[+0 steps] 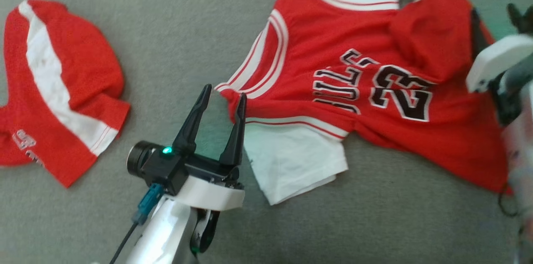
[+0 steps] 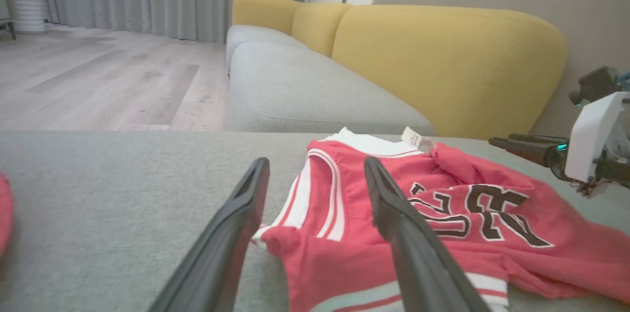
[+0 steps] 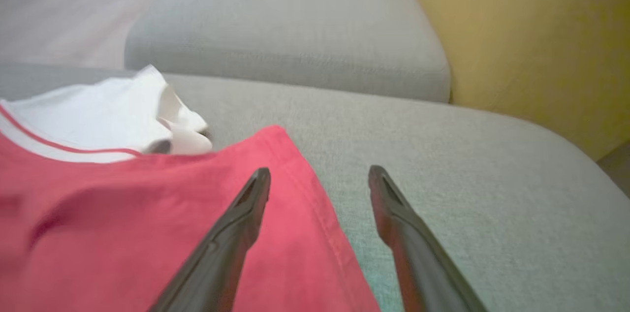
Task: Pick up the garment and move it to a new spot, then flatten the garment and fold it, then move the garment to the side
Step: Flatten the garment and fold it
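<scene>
Seemingly soft and light, the red jersey lies crumpled on the grey cushion, one corner between the parted, empty fingers of the left gripper and an edge between those of the right gripper, likewise parted and empty, both likely good pinching spots.

1. On the red jersey I read a black, white-edged number: "23".
2. Beside it, matching lettering looks like "ULLS"; its start is lost in a fold.
3. The white print on the other red garment is too blurred for me to read.
</scene>
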Controlling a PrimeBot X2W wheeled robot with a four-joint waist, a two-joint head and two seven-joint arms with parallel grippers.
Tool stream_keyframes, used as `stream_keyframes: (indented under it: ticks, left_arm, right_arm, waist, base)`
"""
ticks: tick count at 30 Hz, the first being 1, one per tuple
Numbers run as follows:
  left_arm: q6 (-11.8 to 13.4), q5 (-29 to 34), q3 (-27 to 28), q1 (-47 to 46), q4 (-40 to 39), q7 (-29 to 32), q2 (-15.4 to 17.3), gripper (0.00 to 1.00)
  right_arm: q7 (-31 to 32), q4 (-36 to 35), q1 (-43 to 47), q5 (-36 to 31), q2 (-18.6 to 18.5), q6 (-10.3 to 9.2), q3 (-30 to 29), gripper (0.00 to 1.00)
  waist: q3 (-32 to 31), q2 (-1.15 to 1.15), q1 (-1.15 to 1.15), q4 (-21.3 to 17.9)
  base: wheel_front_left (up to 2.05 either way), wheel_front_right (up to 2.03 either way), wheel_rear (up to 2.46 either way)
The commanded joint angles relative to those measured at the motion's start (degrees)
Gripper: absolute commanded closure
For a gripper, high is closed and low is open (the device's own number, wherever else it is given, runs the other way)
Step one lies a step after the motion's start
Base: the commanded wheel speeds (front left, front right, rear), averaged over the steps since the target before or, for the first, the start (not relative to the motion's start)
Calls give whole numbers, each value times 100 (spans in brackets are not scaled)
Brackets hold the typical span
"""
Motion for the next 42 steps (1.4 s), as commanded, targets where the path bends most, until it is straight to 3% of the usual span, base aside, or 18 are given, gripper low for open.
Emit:
stream_keyframes:
  ticks: [1, 10, 15, 16, 17, 18, 25, 30, 42]
  left_arm:
    - [30, -35, 90, -217, -188, -37, 6, 0]
    - [80, -147, -93, -434, -237, -37, 6, 0]
    - [102, -170, -121, -467, -232, -37, 6, 0]
    - [109, -174, -125, -471, -231, -37, 6, 0]
    - [115, -178, -129, -473, -230, -37, 6, 0]
    - [121, -181, -129, -474, -227, -37, 6, 0]
    - [125, -179, -122, -488, -201, -37, 6, 0]
    - [110, -175, -111, -535, -229, -37, 6, 0]
    - [122, -290, -203, -615, -260, -37, 6, 0]
  right_arm:
    - [157, 204, -435, 107, -64, 40, 87, 0]
    - [595, 1505, -1336, 187, -641, 40, 757, 0]
    - [698, 1886, -1542, 306, -723, 40, 994, 0]
    - [760, 1970, -1577, 371, -711, 40, 1078, 15]
    - [816, 2039, -1608, 452, -698, 40, 1160, 85]
    - [862, 2088, -1632, 545, -683, 40, 1247, 100]
    - [762, 2087, -1795, 1220, -873, 40, 1662, 100]
    - [455, 2061, -2086, 1655, -1103, 40, 1534, 100]
    - [-153, 2567, -3097, 1262, -1793, 40, 1113, 100]
  waist:
    - [279, 0, -1, 287]
    - [580, 0, -1, 587]
    - [632, 0, -1, 606]
    - [641, 0, -1, 601]
    - [648, 0, -1, 593]
    - [652, 0, -1, 581]
    - [661, 0, -1, 495]
    - [734, 0, -1, 481]
    - [936, 0, -1, 810]
  base:
    - [0, 0, 0]
    - [0, 0, 0]
    - [0, 0, 0]
    - [0, 0, 0]
    - [0, 0, 0]
    - [0, 0, 0]
    - [0, 0, 0]
    - [0, 0, 0]
    - [0, 0, 0]
